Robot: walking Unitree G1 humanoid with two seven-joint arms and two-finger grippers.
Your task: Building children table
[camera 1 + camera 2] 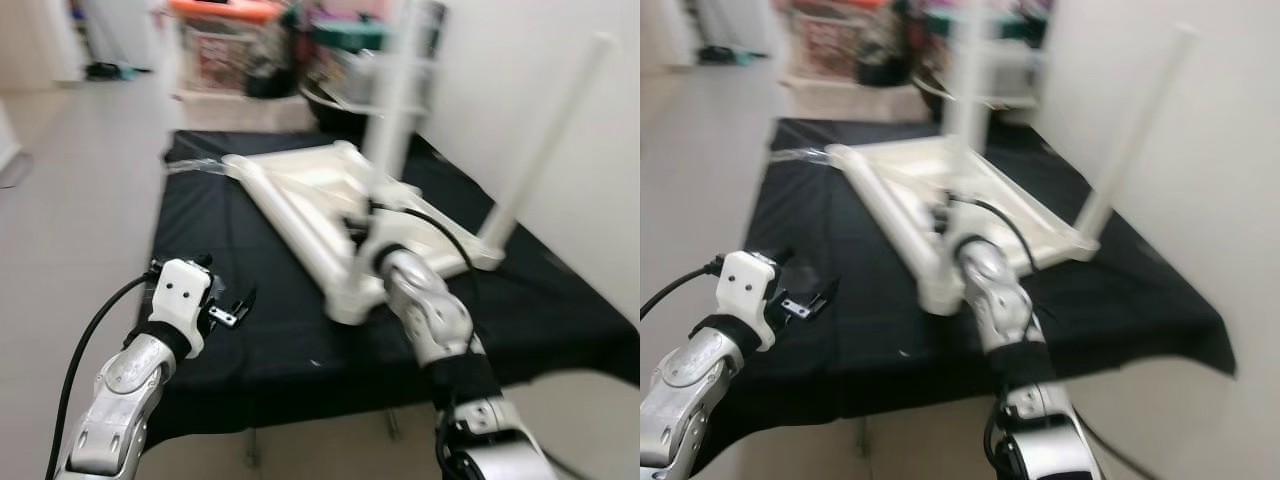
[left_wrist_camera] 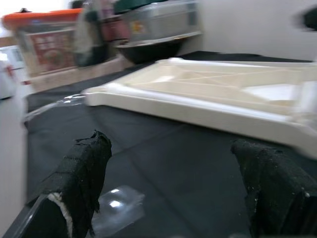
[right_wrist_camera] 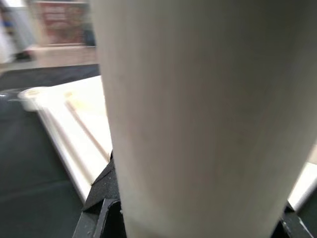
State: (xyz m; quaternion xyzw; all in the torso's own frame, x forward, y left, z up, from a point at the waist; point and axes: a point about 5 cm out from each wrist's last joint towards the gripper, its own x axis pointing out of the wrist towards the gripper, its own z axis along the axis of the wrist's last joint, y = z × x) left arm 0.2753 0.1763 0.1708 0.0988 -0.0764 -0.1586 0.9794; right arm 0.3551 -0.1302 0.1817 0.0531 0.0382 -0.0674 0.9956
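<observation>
A pale tiled floor (image 1: pixel 90 170) meets a white wall (image 1: pixel 520 60), with cluttered storage bins (image 1: pixel 225 45) behind.

You see the white plastic tabletop (image 1: pixel 310 195) lying upside down on the black cloth (image 1: pixel 240 330), its ribbed underside facing up and one corner near the cloth's front edge. Two white round legs stand upright: the far-corner leg (image 1: pixel 545 140) leans slightly towards the wall, and the middle leg (image 1: pixel 395 110) is held in your right gripper. The picture is blurred.
</observation>
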